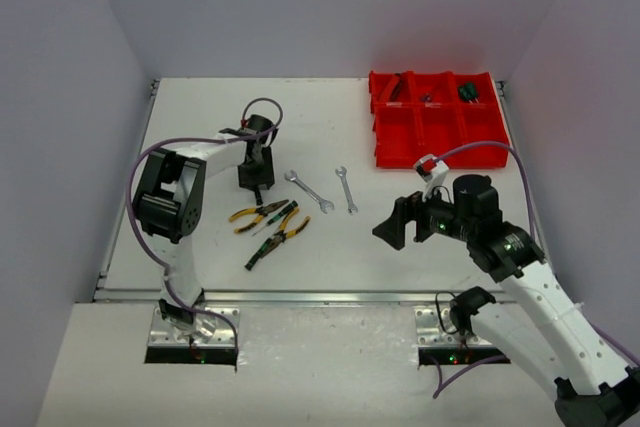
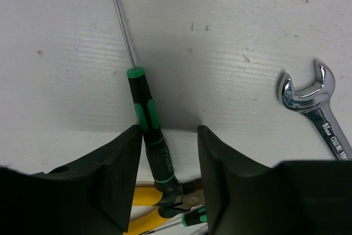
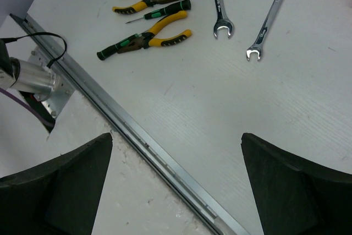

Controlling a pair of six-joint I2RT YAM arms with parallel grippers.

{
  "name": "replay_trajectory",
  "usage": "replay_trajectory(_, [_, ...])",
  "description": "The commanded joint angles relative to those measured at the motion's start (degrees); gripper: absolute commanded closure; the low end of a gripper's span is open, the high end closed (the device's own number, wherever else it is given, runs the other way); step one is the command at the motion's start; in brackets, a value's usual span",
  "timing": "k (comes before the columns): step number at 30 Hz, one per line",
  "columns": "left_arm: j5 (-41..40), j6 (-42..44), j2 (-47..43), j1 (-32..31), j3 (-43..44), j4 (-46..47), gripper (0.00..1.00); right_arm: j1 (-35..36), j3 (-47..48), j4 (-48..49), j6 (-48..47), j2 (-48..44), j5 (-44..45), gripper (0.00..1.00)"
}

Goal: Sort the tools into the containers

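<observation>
Partly open left gripper point(image 2: 168, 131), astride screwdriver point(image 2: 145, 108)

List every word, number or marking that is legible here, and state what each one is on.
Wrench: stamped lettering along the shank, possibly starting "CHRO", too small to read with certainty.
Green-and-black screwdriver: pale print low on the handle, too blurred to read.
Everything else, in all three views: no legible text.

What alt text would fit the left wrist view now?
A green-and-black screwdriver lies on the table between the left gripper's open jaws, shaft pointing away. A silver wrench lies to the right; yellow plier handles show at the bottom.
</observation>
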Motion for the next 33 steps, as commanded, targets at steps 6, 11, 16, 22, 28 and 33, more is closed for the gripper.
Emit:
replay_trajectory(6, [-0.09,-1.52,4.33,0.49,-3.07,3.52,0.99,-0.13,-0.38,5.44,1.64,1.76,1.14,0.01])
replay_trajectory(11, [0.29,-4.10,-3.39,0.39,-6.38,9.07,1.00,-0.12,-2.58,13.43,8.05,3.65,1.18,0.01])
replay_trajectory(16, [6.84,-4.87,-17.87,-0.14,-13.97,20.18,1.00,-0.12,-2.73,22.15,13.28,9.16,-2.62,0.01])
replay_trajectory(22, [33.28,-4.23,-34.35,-2.62,-27.45,38.85,1.00,-0.21,1.34,39.32,23.30,22.06,-13.66,0.07])
replay_trajectory(28, [45.40,-8.51,-40.10,-9.80,-35.63,52.85,1.00,0.67,4.96,45.79,25.88,31.52,-13.09,0.17])
replay_trajectory(33, [46.84,-11.37,-42.14,-14.68,-37.91,59.35,1.00,2.52,5.08,48.70,27.08,35.97,-13.91,0.27])
